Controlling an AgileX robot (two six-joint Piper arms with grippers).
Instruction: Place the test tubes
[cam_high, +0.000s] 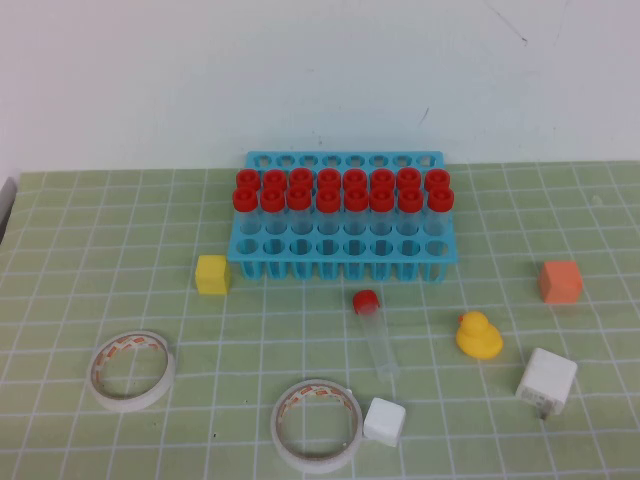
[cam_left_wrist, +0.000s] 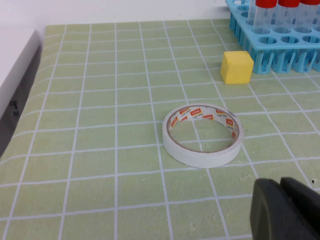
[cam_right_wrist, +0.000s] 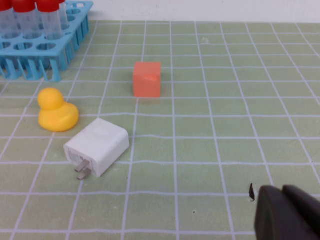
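The blue plastic tube rack holds 16 red-capped tubes in 2 rows. 1 clear red-capped test tube lies on the green gridded mat in front of it, not yet placed. The left gripper, near a white tape roll, and the right gripper, near a white plug-in charger, are both clenched and empty. The roll's red printing is unreadable.

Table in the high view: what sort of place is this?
Likely a robot test bench posing as a lab: a blue rack of red-capped tubes, one loose test tube on a green grid mat, plus a toy duck; left gripper hangs shut near a tape roll, right gripper likewise near a charger.
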